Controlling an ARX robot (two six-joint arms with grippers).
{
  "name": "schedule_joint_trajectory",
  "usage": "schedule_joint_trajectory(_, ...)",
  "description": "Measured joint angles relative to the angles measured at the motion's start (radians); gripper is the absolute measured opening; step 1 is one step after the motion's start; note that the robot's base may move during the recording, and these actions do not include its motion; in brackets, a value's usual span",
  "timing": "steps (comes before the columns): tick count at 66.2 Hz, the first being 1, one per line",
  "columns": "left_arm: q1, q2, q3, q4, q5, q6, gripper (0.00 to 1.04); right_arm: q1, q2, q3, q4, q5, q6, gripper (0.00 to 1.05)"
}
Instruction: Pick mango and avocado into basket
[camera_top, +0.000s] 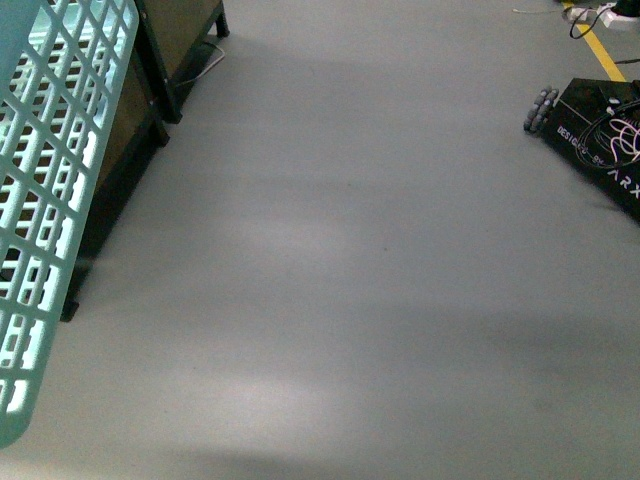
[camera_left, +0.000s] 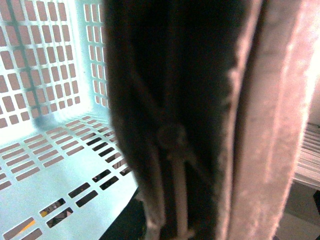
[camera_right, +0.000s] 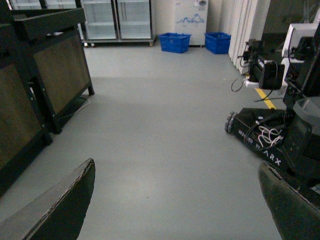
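Observation:
The pale aqua basket (camera_top: 50, 190) hangs at the far left of the front view, its slotted wall tilted. In the left wrist view its grid walls and floor (camera_left: 50, 100) show from inside and look bare, while my dark gripper fingers fill the middle. My left gripper (camera_left: 200, 210) is shut on the basket's wall. My right gripper (camera_right: 175, 200) is open above bare grey floor, its dark fingers (camera_right: 60, 210) wide apart with nothing between them. The mango and the avocado are out of view.
Dark wood-panelled stands on black frames (camera_top: 170, 50) line the left side. Another ARX robot base with cables (camera_top: 600, 130) sits on the floor at the right, beside a yellow floor line (camera_top: 600, 45). Blue crates (camera_right: 175, 42) and glass-door fridges (camera_right: 117, 20) stand far back.

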Motion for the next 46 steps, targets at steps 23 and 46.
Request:
schedule_joint_trajectory(23,0.000,0.000,0.000,0.000,0.000,0.000,0.15,0.000,0.000,0.000,0.000,0.000,0.000,0.96)
schedule_joint_trajectory(46,0.000,0.000,0.001,0.000,0.000,0.000,0.15,0.000,0.000,0.000,0.000,0.000,0.000,0.96)
